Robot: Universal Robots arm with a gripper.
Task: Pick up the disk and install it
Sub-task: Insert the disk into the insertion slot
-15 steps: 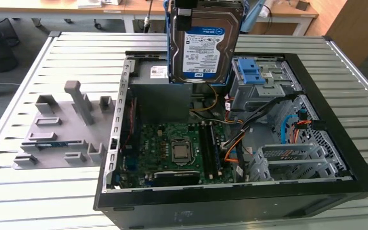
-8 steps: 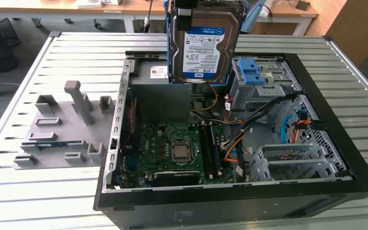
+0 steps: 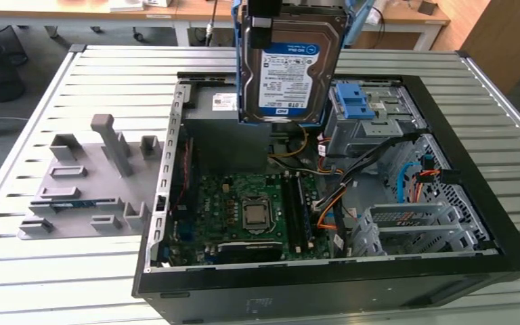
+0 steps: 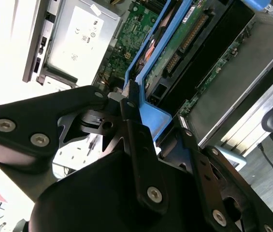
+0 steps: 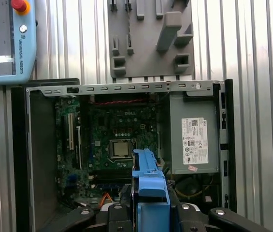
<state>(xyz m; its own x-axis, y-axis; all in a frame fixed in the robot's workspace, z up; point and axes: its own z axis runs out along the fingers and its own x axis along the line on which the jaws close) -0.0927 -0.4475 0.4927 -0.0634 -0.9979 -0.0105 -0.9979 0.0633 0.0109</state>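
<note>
The disk (image 3: 289, 68), a silver drive with a white-and-blue label in a blue carrier frame, hangs upright in the air above the open computer case (image 3: 332, 271). It is over the case's rear part, near the power supply. My gripper (image 3: 262, 17) is shut on the disk's top end. In the second wrist view the black fingers (image 4: 135, 130) clamp the blue carrier frame (image 4: 150, 113) from both sides, and the drive's green circuit board (image 4: 175, 48) shows. In the first wrist view the frame's edge (image 5: 148, 186) points down toward the motherboard (image 5: 119, 140).
A drive bay with a blue latch (image 3: 361, 101) sits in the case to the exterior view's right of the disk. The grey power-supply box (image 5: 194, 135) lies beside it. A grey fixture plate (image 3: 89, 183) lies on the slatted table (image 3: 25, 271). A teach pendant (image 5: 6, 38) rests nearby.
</note>
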